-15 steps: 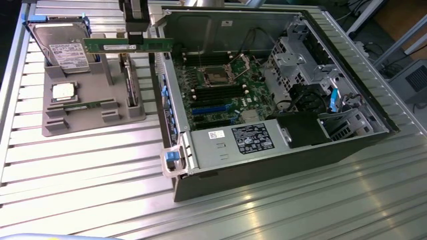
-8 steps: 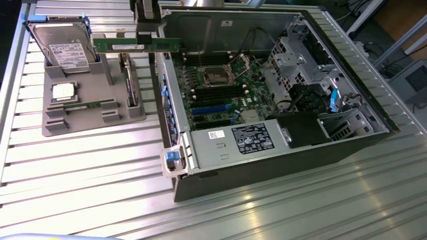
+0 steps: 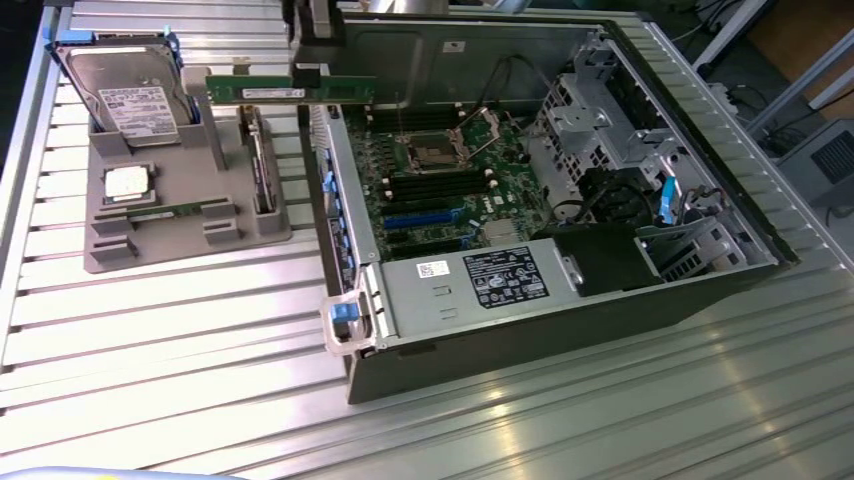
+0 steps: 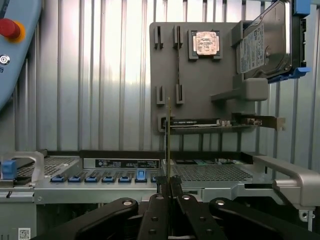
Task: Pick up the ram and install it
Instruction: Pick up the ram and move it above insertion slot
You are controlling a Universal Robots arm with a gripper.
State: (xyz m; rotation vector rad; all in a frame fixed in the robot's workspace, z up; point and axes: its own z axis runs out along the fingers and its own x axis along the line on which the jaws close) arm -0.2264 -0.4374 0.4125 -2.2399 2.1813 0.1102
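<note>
- The pick-up looks done. The tool (image 3: 311,76) is drawn in narrow and clamps the ram (image 3: 267,88) by its upper edge, near the middle of the stick.
- The ram hangs in the air with its long side level. It is lifted clear of the grey holder (image 3: 147,240) and sits near the wall of the open computer case (image 3: 561,330) on the exterior view's left. In the wrist view it is edge-on, a thin line rising from between the fingers.
- The installing is left to do. The stick is well above the motherboard (image 3: 454,190) and touches no slot. The long black slots beside the processor socket look like its place.
- On the holder, which stands on the worktop (image 3: 160,330), are 1 hard drive (image 3: 134,95), 1 processor chip (image 3: 127,183) and 1 upright expansion card (image 3: 260,165).
- The hard drive's white label has print too small to read.
- The power supply (image 3: 507,278) carries a black-and-white label with symbols, also unreadable, and a small white sticker sits beside it.
- In the wrist view a black strip on the case rim has white print that cannot be read. No brand can be made out.
</note>
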